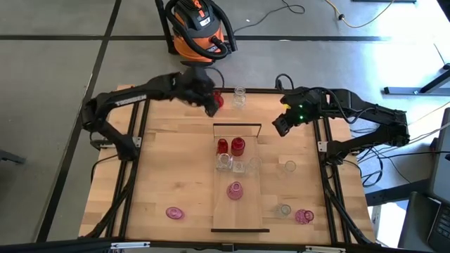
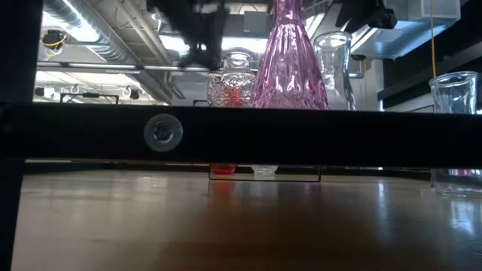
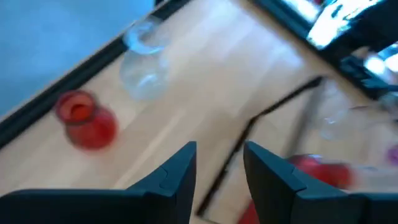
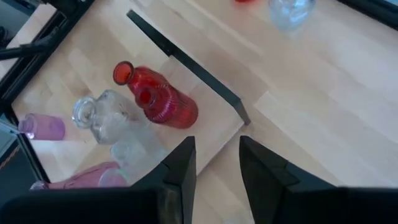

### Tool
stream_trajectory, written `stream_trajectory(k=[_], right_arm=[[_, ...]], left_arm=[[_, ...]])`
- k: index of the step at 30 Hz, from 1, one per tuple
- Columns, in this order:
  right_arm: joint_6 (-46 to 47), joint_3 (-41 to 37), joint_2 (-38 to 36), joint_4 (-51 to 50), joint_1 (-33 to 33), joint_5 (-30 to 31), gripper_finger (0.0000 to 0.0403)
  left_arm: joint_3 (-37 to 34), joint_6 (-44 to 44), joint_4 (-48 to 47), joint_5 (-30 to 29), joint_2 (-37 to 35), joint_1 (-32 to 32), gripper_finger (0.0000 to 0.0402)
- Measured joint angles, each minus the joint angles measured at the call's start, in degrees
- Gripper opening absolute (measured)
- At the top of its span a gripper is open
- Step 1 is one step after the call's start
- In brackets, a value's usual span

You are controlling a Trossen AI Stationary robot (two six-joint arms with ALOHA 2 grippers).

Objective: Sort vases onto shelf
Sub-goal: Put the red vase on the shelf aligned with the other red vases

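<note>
Landmark: I place everything against the shelf, the pale plank in the middle of the table.
Left gripper: I see it beyond the shelf's far end, over the table's far edge, just beside a red vase and near a clear vase. Its wrist camera shows the fingers apart, nothing between them, with that red vase standing ahead.
Right gripper: off the shelf's far right corner; its wrist view shows the fingers parted and empty.
On the shelf: two red vases at the far end, clear ones mid-plank, a pink vase nearer me.
Off the shelf: a pink vase lies to its left, another pink one to its right.
Low view only: the tall pink vase takes up the upper middle, a dark bar hiding the plank.
</note>
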Motion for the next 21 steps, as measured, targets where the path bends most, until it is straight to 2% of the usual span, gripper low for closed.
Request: stream_trajectory(k=[2, 8, 11, 19, 21], right_arm=[[0.1, 0.0, 0.0, 0.8, 0.0, 0.0, 0.0107], [1.8, 0.0, 0.0, 2.6, 0.0, 0.0, 0.0107], [2.1, 0.0, 0.0, 2.6, 0.0, 0.2, 0.0107], [4.7, 0.0, 0.0, 2.8, 0.0, 1.9, 0.0107], [5.4, 0.0, 0.0, 2.8, 0.0, 2.1, 0.0107]], left_arm=[[-0.8, 1.7, -1.6, 3.1, 2.1, 4.2, 0.0126], [-1.0, 2.3, -0.5, 4.2, 6.8, 15.2, 0.0126], [-1.0, 1.4, 0.5, 7.1, 9.9, 19.4, 0.0126], [-1.0, -1.2, 4.0, 20.8, 18.6, 23.3, 0.0126], [-1.0, -1.8, 5.0, 21.9, 19.2, 23.4, 0.0126]])
